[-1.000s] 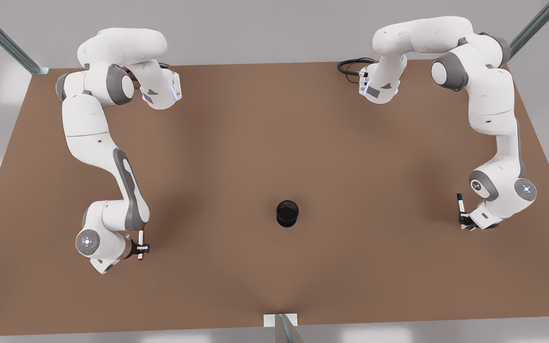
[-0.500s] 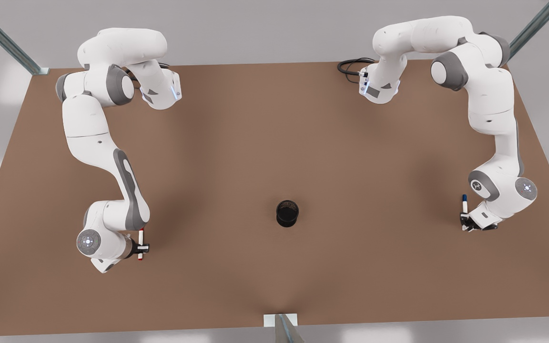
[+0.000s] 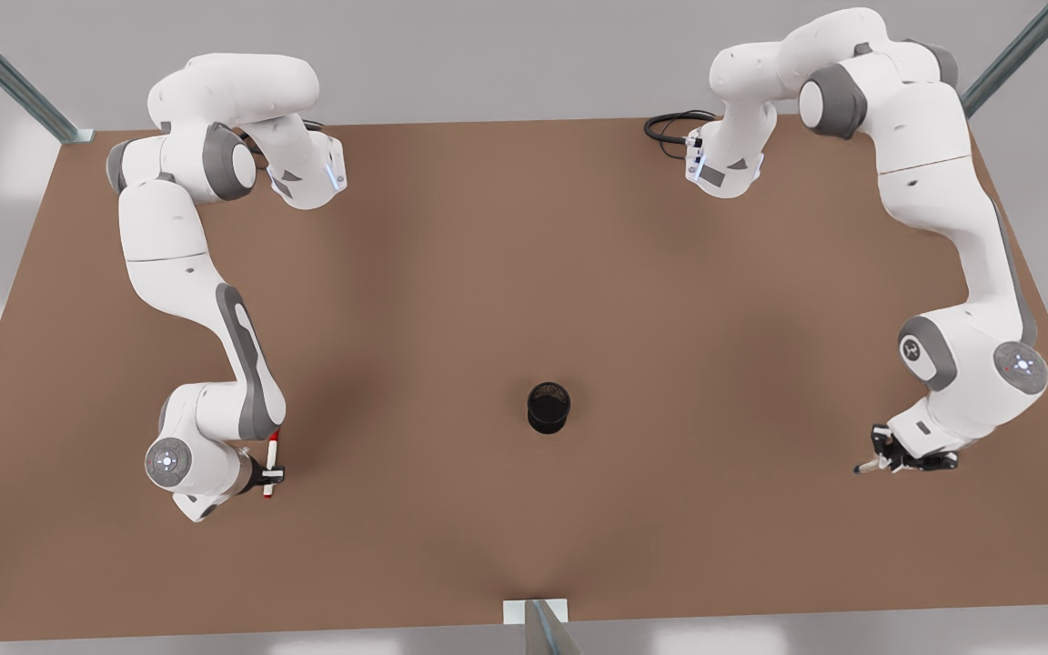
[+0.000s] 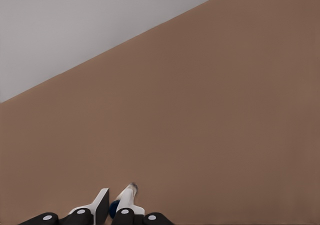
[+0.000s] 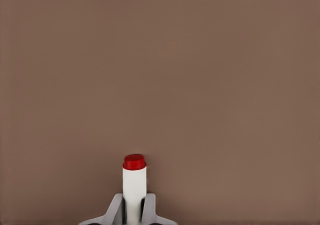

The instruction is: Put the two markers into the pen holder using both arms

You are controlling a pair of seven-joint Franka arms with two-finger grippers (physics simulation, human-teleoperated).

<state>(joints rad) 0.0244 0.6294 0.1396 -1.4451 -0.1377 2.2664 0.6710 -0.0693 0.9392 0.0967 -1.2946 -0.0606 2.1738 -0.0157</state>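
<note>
**Both arms hold a marker, the holder stands between them**

The pen holder [image 3: 549, 407], a small black mesh cup, stands upright on the brown table [image 3: 524, 273], a little toward the near edge and about midway between the two arms. Both grippers are well apart from it.

On the front view's left, the right gripper [image 3: 269, 473] is pinched on the red-capped marker [image 3: 270, 462]. The marker stands nearly upright in the fingers, red at both ends, with the white barrel crossing the clamp. In the right wrist view the white fingertips [image 5: 116, 211] press against either side of the barrel, and the red-capped marker [image 5: 134, 185] pokes out past them toward the bare table.

On the front view's right, the left gripper [image 3: 883, 458] sits low near the table's right side, clamped on the blue-capped marker [image 3: 868, 468]. This marker lies tilted, close to flat, its pale end pointing to the front view's left. In the left wrist view the blue-capped marker [image 4: 125, 202] sits between the white fingers [image 4: 100, 205], a bit of dark blue showing close to the clamp and the pale end sticking out.

A black cable [image 3: 670, 127] loops at the far edge of the table.
</note>
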